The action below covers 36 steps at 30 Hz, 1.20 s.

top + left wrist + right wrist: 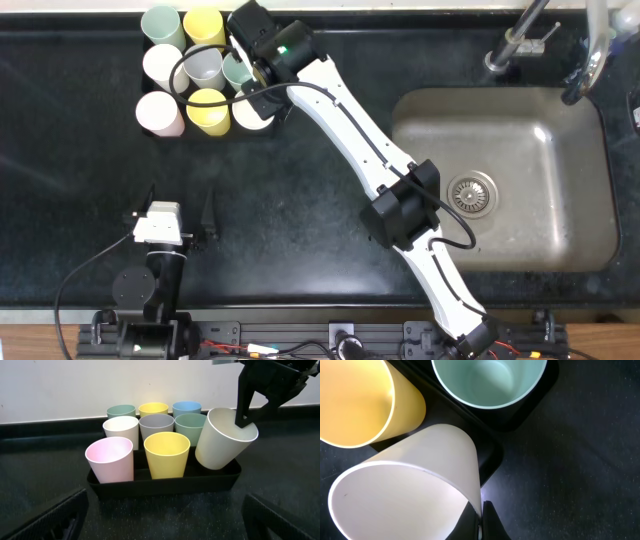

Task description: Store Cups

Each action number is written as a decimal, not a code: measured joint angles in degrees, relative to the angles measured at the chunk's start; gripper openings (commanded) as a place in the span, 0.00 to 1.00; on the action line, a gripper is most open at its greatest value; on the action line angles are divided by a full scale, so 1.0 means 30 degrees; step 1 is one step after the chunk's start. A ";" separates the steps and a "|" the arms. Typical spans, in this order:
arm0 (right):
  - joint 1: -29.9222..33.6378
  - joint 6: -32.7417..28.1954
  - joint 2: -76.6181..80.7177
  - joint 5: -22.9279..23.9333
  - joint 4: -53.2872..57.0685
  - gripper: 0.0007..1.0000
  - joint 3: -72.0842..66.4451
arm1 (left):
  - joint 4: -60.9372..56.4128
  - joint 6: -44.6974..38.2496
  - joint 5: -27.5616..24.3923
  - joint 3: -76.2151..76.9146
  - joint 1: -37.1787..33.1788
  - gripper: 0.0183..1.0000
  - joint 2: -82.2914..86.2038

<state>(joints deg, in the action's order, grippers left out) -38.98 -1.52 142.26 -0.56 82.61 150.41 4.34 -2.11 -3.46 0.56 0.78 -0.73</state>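
right arm [345,115]: white rounded links between black joint blocks, a thin black cable [330,90] along them, a small green light [283,50] just behind the jaws of the black right gripper [244,421]. left arm [162,275]: black, with a white block [158,226] behind the jaws of the black left gripper [165,497].

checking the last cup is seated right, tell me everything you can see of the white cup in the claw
The white cup is plain, matte, plastic-looking and empty. It tilts, mouth leaning away from the yellow cup beside it, base down in a corner slot of the black tray. The right claw pinches its rim.
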 measured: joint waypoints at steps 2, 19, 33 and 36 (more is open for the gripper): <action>0.0000 0.0000 0.0007 -0.0007 0.0000 0.04 0.0000 | 0.0000 0.0000 0.0000 0.0000 0.0000 1.00 0.0000; 0.0015 -0.0510 0.1239 0.0036 0.0335 0.07 -0.0015 | -0.0007 0.0000 0.0000 0.0000 0.0000 1.00 0.0000; 0.0051 -0.0619 0.1231 0.0051 0.0430 1.00 -0.0015 | -0.0007 0.0000 0.0000 0.0000 0.0000 1.00 0.0000; 0.0168 -0.0408 0.1173 0.0051 0.0889 1.00 0.0015 | 0.0000 0.0000 0.0000 0.0000 0.0000 1.00 0.0000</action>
<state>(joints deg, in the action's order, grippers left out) -38.48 -2.74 145.77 -0.40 85.27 150.45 4.34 -2.11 -3.46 0.56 0.78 -0.73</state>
